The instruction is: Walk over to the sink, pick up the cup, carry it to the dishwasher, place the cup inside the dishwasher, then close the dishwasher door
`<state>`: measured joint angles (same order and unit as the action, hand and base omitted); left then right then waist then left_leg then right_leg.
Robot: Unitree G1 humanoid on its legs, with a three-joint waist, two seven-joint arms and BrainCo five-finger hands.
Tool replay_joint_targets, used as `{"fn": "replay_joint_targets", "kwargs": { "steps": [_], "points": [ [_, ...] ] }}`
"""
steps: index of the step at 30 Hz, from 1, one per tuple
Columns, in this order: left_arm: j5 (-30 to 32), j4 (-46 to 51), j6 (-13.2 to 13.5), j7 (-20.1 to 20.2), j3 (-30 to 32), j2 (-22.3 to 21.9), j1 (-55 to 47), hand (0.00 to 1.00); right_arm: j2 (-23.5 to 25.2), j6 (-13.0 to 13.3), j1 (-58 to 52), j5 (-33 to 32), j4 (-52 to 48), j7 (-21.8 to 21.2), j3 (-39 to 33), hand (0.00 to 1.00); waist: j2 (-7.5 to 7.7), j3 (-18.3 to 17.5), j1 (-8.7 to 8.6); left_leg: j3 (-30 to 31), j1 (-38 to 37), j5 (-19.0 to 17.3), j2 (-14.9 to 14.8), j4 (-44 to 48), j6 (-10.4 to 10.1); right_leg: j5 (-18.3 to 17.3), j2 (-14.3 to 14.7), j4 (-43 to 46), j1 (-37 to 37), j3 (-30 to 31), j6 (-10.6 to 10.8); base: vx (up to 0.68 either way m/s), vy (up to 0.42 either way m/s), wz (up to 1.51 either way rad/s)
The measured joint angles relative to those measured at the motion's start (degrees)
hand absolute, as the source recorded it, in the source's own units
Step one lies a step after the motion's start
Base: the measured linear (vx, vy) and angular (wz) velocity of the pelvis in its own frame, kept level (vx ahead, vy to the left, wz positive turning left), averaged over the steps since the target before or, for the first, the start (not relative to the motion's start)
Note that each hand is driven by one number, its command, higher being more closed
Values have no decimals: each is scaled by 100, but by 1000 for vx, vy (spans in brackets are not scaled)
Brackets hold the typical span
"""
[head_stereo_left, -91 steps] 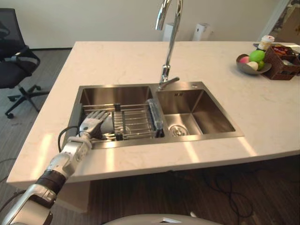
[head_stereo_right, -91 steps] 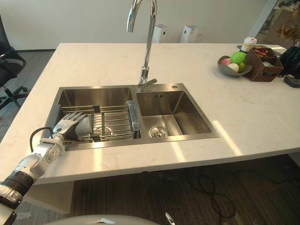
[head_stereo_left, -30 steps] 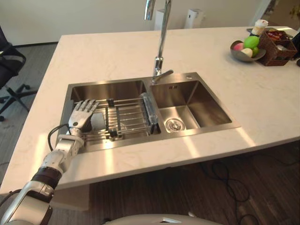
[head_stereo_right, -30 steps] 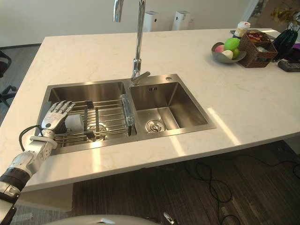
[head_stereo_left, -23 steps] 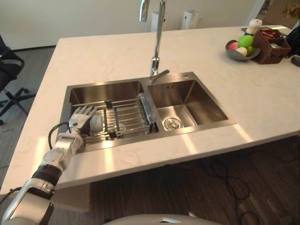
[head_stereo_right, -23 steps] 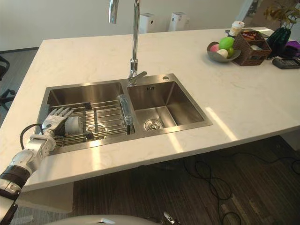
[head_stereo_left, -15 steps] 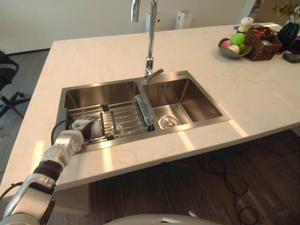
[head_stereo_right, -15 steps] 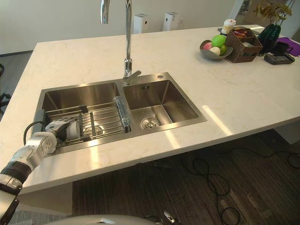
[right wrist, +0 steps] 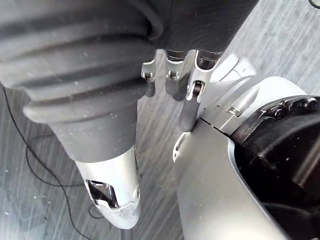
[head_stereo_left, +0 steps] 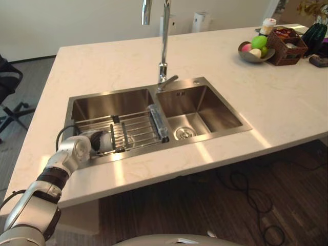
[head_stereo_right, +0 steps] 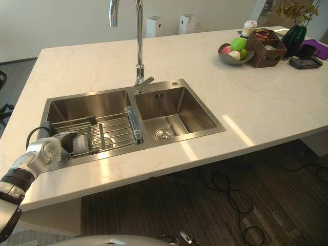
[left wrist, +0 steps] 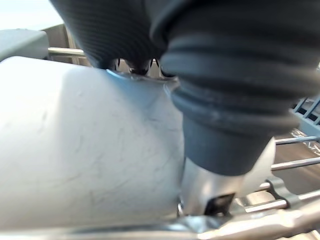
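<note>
Pale worktop [head_stereo_left: 102, 66] ringed the double sink [head_stereo_left: 220, 110], where at lower left the left hand [head_stereo_left: 82, 147] curled its fingers round the grey cup [left wrist: 90, 150] on the wire rack [head_stereo_left: 138, 128]; a skewed lift could snag those wires and loosen the hold.

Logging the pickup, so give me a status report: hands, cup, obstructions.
Left hand closed round cup in left sink basin. Cup on wire rack. Right hand idle, empty. Faucet off right; lift looks clear.
</note>
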<state>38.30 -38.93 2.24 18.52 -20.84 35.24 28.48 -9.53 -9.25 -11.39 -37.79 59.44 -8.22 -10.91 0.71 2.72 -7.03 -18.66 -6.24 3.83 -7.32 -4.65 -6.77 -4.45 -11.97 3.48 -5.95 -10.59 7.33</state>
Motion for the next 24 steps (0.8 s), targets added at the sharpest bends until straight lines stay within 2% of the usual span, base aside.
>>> {"fn": "replay_joint_targets", "kwargs": {
  "steps": [3, 5, 6, 8, 9, 11, 12, 14, 16, 17, 18, 20, 21, 22, 24],
  "points": [
    [0, 3, 54, -452, -27, 5, -83, 100, -4, 8, -2, 1, -3, -4, -25, 0, -8, 29, 0, 146, 8, -17, 14, 0, -14, -2, 0, -2, 0, -15, 4, -4, -1, 1],
    [13, -21, 332, -1364, -193, 33, -181, 100, -9, 22, -3, 0, -1, -12, -50, 0, -37, 64, 29, 238, 26, -17, 31, -1, -13, 0, -17, -2, -6, -52, 84, -25, -4, 7],
    [18, -30, 404, -1596, -196, 35, -236, 100, -8, 27, -3, -1, -4, -20, -50, 0, -46, 74, 27, 292, 37, -17, 38, -2, -13, 0, -19, -4, -10, -75, 101, -40, -8, 13],
    [47, 13, 818, -2666, -195, 159, -303, 100, 0, 46, -13, -2, 1, -56, -49, 0, -29, 115, 36, 473, 115, -7, 49, -12, -6, -28, -20, -35, -13, -161, 168, -34, -14, 20],
    [46, 15, 914, -2962, -187, 183, -318, 100, 4, 56, -15, -2, 2, -60, -46, 0, -27, 129, 39, 503, 133, 0, 49, -16, -4, -31, -20, -40, -15, -195, 172, -11, -16, 22],
    [56, 228, 1198, -3953, -160, 250, -400, 100, 9, 127, -93, -2, 1, -135, -39, 0, -23, 150, 62, 626, 221, 14, 54, -28, -2, -44, -19, -40, -26, -315, 188, 18, -18, 24],
    [79, 384, 1306, -4265, -141, 286, -407, 100, 21, 171, -143, -2, 2, -149, -39, 0, -23, 152, 87, 655, 250, 16, 57, -21, -3, -36, -19, -48, -25, -352, 205, 57, -19, 30],
    [288, 927, 1588, -5364, 244, 402, -408, 100, 59, 306, -243, -1, 19, -182, -39, 0, -16, 155, 107, 810, 335, 30, 78, 0, -2, -28, -18, -120, -103, -532, 217, 72, -22, 33],
    [400, 1184, 1657, -5943, 641, 475, -378, 100, 63, 406, -283, 1, 33, -272, -30, 0, -14, 154, 108, 908, 334, 30, 86, 1, -2, -31, -11, -156, -175, -610, 211, 52, -24, 25],
    [467, 1387, 1719, -6564, 1013, 569, -298, 100, 63, 479, -324, 2, 54, -355, -15, 0, -14, 153, 150, 960, 335, 30, 88, 1, -2, -40, -2, -191, -226, -669, 195, 43, -29, 26],
    [461, 1541, 1789, -6968, 1274, 646, -200, 100, 62, 534, -365, 19, 63, -399, -15, 0, -15, 152, 210, 1011, 359, 30, 89, 1, -2, -43, 7, -220, -253, -732, 191, 38, -37, 24],
    [387, 1740, 1944, -7355, 1563, 694, -92, 100, 63, 561, -385, 121, 80, -433, -39, 0, -16, 151, 254, 1105, 399, 36, 88, 2, -7, -62, 24, -223, -282, -798, 156, 18, -35, 25],
    [168, 1906, 2112, -7567, 1739, 704, -55, 100, 63, 581, -385, 212, 95, -456, -58, 0, -13, 149, 301, 1159, 410, 41, 89, 3, -10, -81, 28, -219, -310, -879, 124, 9, -27, 25],
    [34, 1988, 2180, -7617, 1806, 702, -53, 100, 60, 594, -380, 224, 119, -476, -59, 0, -13, 149, 320, 1191, 409, 42, 92, 2, -10, -82, 30, -218, -333, -902, 121, 0, -20, 26],
    [-684, 2101, 2349, -7610, 1881, 700, -42, 100, 62, 656, -378, 257, 229, -538, -109, 0, -12, 147, 383, 1295, 409, 59, 109, 2, -4, -103, 32, -217, -403, -970, 88, -11, -15, 24]
  ]
}}
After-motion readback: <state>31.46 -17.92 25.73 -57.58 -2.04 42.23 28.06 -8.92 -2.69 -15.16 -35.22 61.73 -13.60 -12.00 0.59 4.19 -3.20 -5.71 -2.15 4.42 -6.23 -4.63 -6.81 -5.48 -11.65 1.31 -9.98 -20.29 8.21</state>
